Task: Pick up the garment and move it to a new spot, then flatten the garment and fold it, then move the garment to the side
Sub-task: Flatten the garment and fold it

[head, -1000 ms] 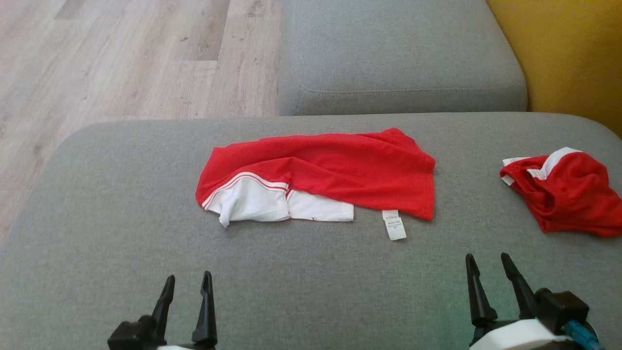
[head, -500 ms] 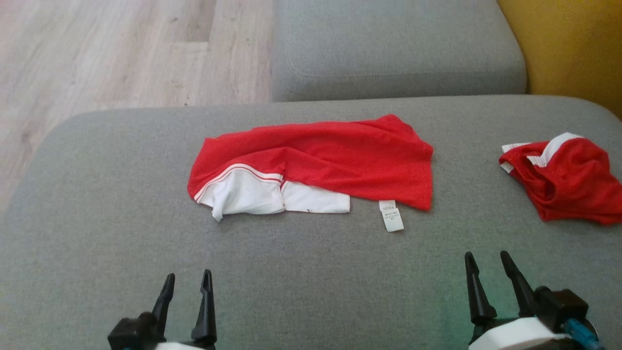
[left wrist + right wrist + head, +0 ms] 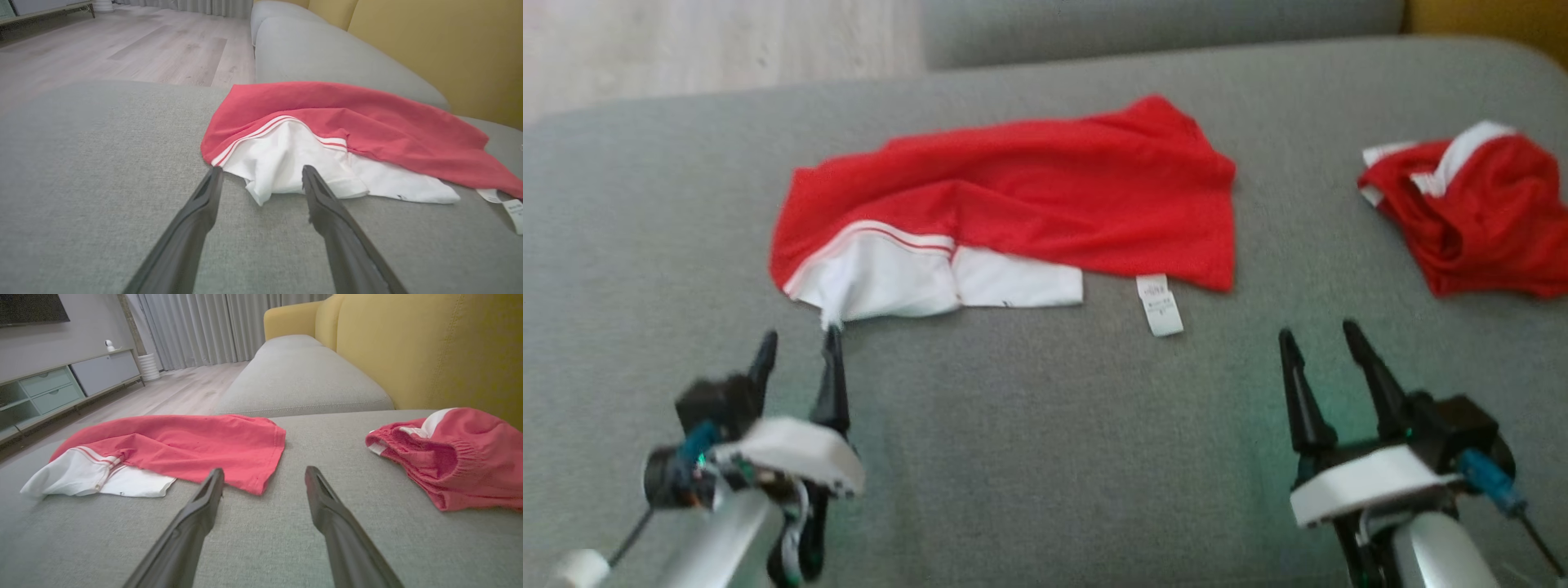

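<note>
Left hand (image 3: pixel 800 335), at the lower left of the head view, is holding its two dark fingers apart, gripping nothing, its tips just beside the white corner of the red-and-white shirt (image 3: pixel 1029 196). Right hand (image 3: pixel 1316 329), at the lower right, is likewise standing open and empty above the grey sofa cushion (image 3: pixel 1045 457). The shirt is lying rumpled across the frame's centre, its care label (image 3: pixel 1159 304) trailing below; red shorts (image 3: pixel 1478 212) are lying bunched at the right edge.

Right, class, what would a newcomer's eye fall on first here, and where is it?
The red and white garment sprawled across the grey sofa cushion stands out first. A second crumpled red garment lies apart at its right. The open left gripper points at the first one's white corner.
</note>
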Available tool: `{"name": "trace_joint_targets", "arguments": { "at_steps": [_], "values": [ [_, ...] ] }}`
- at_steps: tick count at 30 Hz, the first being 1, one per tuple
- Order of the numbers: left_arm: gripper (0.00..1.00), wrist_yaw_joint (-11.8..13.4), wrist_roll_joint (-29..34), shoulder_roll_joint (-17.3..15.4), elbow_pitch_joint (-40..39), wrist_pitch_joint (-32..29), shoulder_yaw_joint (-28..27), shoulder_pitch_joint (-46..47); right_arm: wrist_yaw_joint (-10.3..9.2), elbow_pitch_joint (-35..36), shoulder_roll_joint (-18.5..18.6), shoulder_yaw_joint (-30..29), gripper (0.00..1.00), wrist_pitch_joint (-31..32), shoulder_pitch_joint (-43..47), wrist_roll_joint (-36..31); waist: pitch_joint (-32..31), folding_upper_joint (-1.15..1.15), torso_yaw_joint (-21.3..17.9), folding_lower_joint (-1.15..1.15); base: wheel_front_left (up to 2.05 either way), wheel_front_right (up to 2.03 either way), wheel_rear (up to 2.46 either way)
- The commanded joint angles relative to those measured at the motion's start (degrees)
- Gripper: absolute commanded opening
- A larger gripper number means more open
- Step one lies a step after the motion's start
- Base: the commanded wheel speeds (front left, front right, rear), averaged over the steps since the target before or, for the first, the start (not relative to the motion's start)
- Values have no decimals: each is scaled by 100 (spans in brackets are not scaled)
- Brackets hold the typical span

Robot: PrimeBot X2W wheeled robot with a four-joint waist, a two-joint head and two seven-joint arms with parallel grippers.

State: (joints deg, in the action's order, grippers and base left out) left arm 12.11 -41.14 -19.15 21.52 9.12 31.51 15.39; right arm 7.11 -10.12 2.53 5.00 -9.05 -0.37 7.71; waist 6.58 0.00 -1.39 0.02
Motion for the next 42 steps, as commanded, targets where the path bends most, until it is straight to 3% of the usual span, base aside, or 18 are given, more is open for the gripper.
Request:
{"name": "trace_joint_targets", "arguments": {
  "at_steps": [1, 11, 14, 16, 24, 30, 37, 42],
  "values": [
    [100, -48, -62, -55, 46, 29, -263, 388, 37, 218, 34, 137, 100, -1, -265, -37, 368, 0, -222, -2, 0, 0, 0],
    [100, -432, -300, 213, 1175, 223, -408, 1002, 37, 157, 34, 120, 100, -77, -506, -33, 705, 0, -414, -2, 0, 0, 0],
    [26, -514, -328, 257, 1362, 333, -465, 1096, 37, 121, 34, 106, 100, -109, -529, -25, 708, 0, -422, -2, 0, 0, 0],
    [0, -561, -303, 276, 1400, 427, -508, 1149, 37, 97, 34, 91, 100, -127, -535, -20, 695, 0, -410, -2, 0, 0, 0],
    [0, -764, -186, 372, 1185, 550, -500, 1012, 37, -20, 34, 40, 100, -188, -478, 31, 452, 0, -209, -2, 0, 0, 0],
    [0, -792, -136, 192, 239, 374, -330, 386, 37, -137, 34, 33, 100, -217, -370, 111, 131, 0, 14, -2, 0, 0, 0],
    [0, -537, -418, -456, -1480, -548, -231, -744, 37, -234, 34, -22, 100, -240, -244, 165, -117, 0, 112, -2, 0, 0, 0],
    [0, -257, -710, -698, -2314, -986, -316, -1280, 37, -247, 34, -116, 100, -247, -180, 151, -173, 0, 126, -2, 0, 0, 0]
  ]
}}
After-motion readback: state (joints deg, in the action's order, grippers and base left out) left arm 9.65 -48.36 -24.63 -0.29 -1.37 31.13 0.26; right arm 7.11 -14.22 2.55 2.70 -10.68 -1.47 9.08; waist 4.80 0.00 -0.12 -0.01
